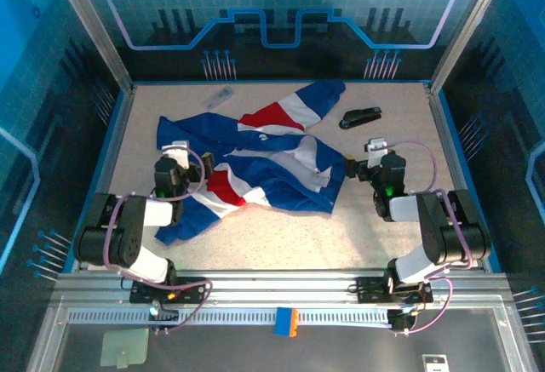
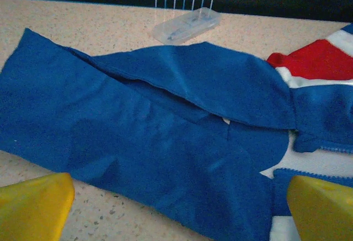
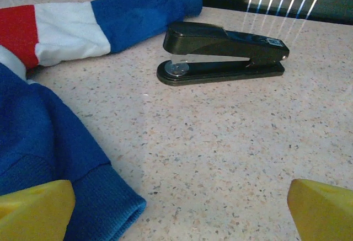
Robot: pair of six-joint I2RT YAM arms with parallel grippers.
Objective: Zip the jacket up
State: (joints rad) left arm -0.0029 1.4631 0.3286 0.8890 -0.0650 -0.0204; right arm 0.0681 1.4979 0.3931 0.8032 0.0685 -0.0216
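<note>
The jacket (image 1: 255, 159) is lying crumpled and unzipped-looking on the left and middle of the counter (image 1: 358, 236), one banded sleeve reaching toward the far edge and blue folds trailing toward the near left corner. In the left wrist view its blue cloth (image 2: 165, 136) is lying in overlapping layers, and a toothed-looking edge (image 2: 314, 172) is showing at the right, though I cannot tell whether that is the zip. The left jaws are hovering over the jacket's near left part, spread wide and gripping nothing, their yellow pads (image 2: 33, 205) sitting well apart. The right jaws are hanging just beside the jacket's right edge, near a ribbed cuff (image 3: 105, 208), also spread wide and empty, pads (image 3: 322, 208) far apart. To my eye the step in hand is finding the zip, so flattening the folds first is looking wise: one side should be pinning the hem taut while the other is working the slider, pulling straight along the track, since slack cloth is likely to jam. A stapler (image 1: 360, 117) is sitting near the far right, clear of the jacket, and a clear plastic piece (image 1: 217, 97) is lying at the far left.
</note>
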